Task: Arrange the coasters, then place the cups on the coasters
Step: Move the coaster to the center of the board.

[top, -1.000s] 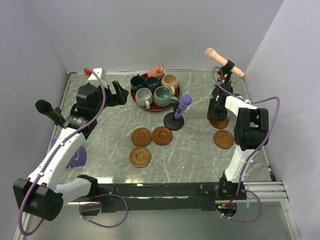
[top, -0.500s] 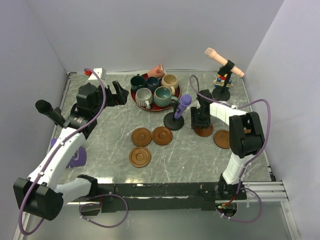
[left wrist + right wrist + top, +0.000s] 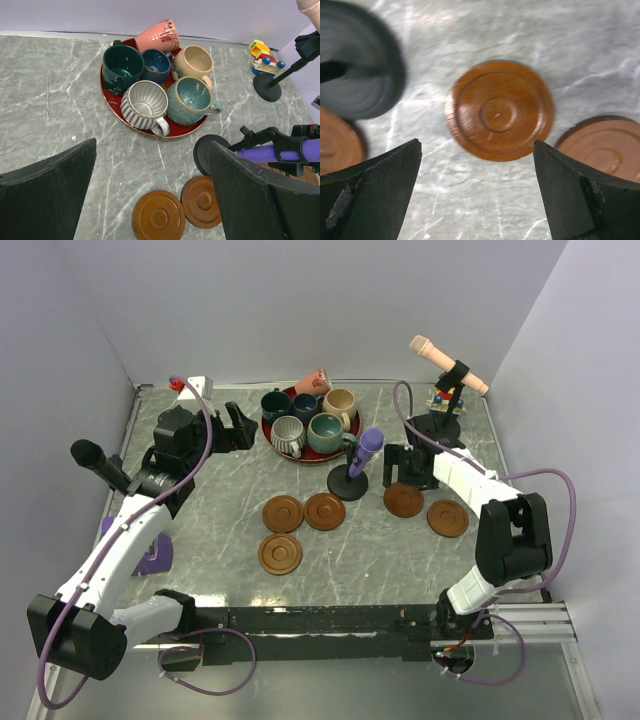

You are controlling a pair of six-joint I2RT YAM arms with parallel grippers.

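Top view: your right gripper (image 3: pixel 402 478) spread wide, holding nothing. Coaster (image 3: pixel 404 500) flat on table right under it. Right arm way nearer, I'd say.

Left wrist: left gripper (image 3: pixel 152 150) spread too. Cups (image 3: pixel 165 75) bunched on red plate (image 3: pixel 107 97) ahead.

Right wrist: coaster centred between fingers, untouched.

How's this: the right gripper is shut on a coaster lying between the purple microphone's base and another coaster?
Wrong on the grip: the right wrist view shows the right gripper open, jaws clear of the coaster. It does lie between the microphone's base and another coaster.
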